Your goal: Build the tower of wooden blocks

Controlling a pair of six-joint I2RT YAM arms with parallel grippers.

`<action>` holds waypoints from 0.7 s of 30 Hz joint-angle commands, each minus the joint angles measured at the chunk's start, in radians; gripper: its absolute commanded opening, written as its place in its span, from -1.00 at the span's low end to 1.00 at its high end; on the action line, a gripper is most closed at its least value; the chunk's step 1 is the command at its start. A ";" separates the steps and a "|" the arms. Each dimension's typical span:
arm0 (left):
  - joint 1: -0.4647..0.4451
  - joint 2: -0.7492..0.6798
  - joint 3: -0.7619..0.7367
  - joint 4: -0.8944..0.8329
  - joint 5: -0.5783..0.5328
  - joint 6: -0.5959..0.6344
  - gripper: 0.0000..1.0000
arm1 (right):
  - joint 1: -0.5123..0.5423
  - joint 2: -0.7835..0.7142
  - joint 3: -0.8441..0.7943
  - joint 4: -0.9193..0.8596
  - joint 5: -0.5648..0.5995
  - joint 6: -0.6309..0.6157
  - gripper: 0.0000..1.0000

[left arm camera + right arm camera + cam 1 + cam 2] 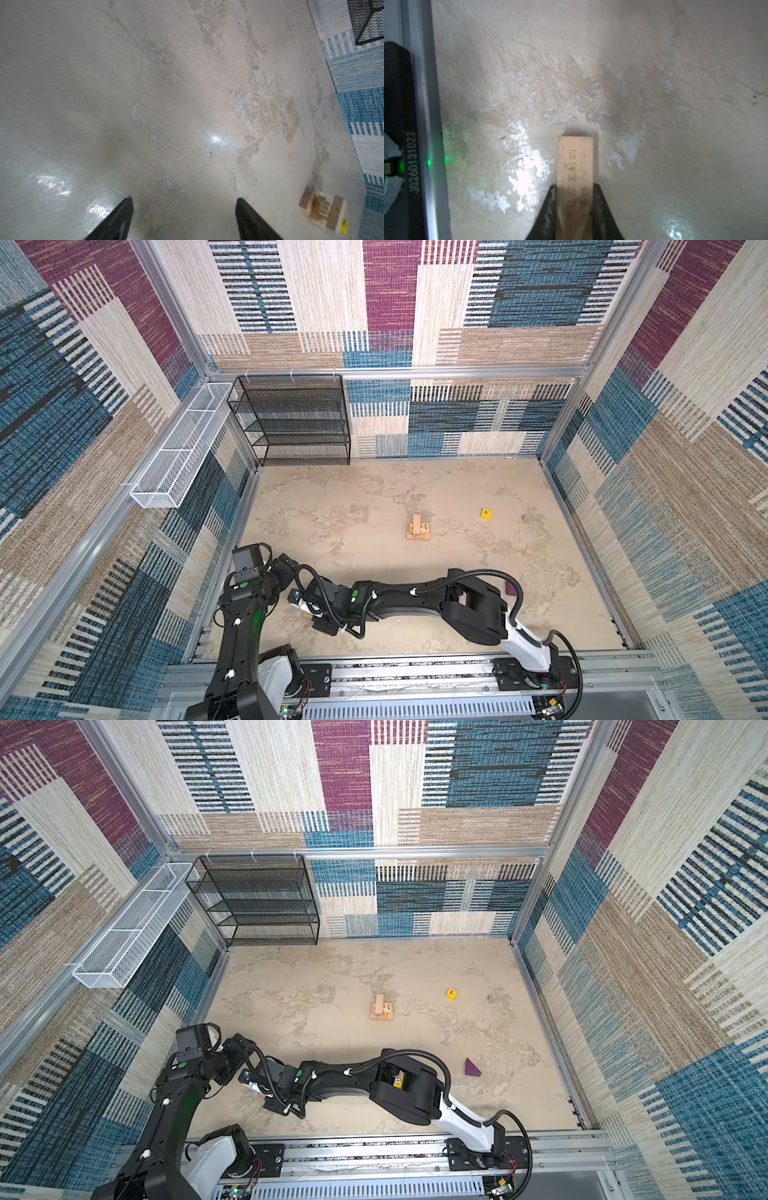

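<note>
The right gripper [575, 187] is clamping a flat tan wooden plank with dark print [575, 158], perhaps just off the mottled beige table [675, 62], near the left gripper [185, 200], whose jaws are standing apart, empty. The low tower of tan planks [418, 527] is sitting mid-table; the right arm [415, 597] is half hiding the purple wedge [512, 589]

I see patchwork woven walls [519, 315] in blue, maroon and tan on aluminium framing [415, 373]. A black mesh shelf [295, 423] stands in the back-left corner, near a white wire basket [178, 452] on the left wall. The mottled beige desk [353, 497] shows glare.
</note>
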 commanded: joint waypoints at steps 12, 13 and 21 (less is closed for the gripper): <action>0.001 0.002 -0.003 0.025 0.021 0.008 0.64 | 0.001 0.002 0.015 -0.009 0.046 0.005 -0.28; 0.001 0.004 -0.003 0.026 0.022 0.008 0.64 | 0.001 0.000 0.014 -0.008 0.045 0.005 -0.30; 0.002 0.003 -0.007 0.035 0.035 0.010 0.62 | 0.001 -0.005 0.015 -0.011 0.058 0.001 -0.25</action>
